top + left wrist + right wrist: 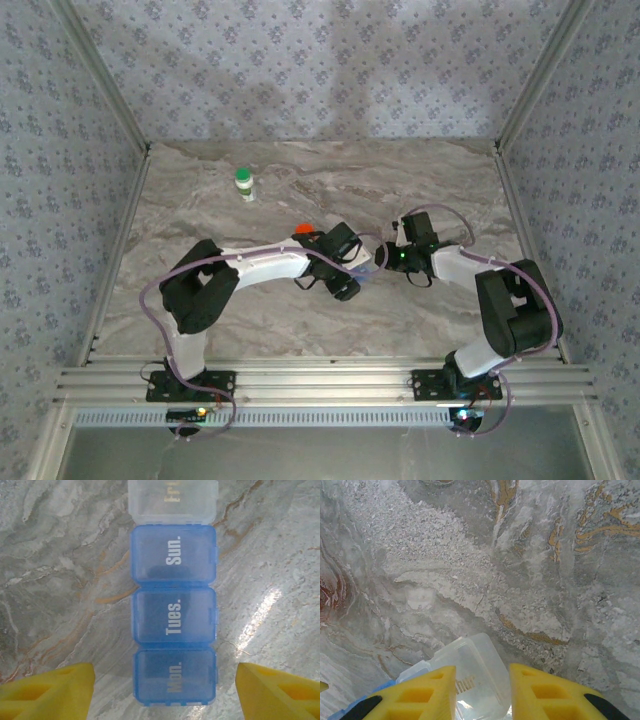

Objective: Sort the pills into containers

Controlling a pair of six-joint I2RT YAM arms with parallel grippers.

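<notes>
Currently the pill box [174,615] lies flat on the marble surface [60,570], with its labelled lids facing up. The left pincer [165,676] stands wide, its yellow fingers [55,690] flanking the "Mon." end and apart from it on both sides. The right pincer [482,672] is set narrow at the clear end compartment [470,655] on the opposite end. Whether it grips the plastic cannot be determined.
</notes>
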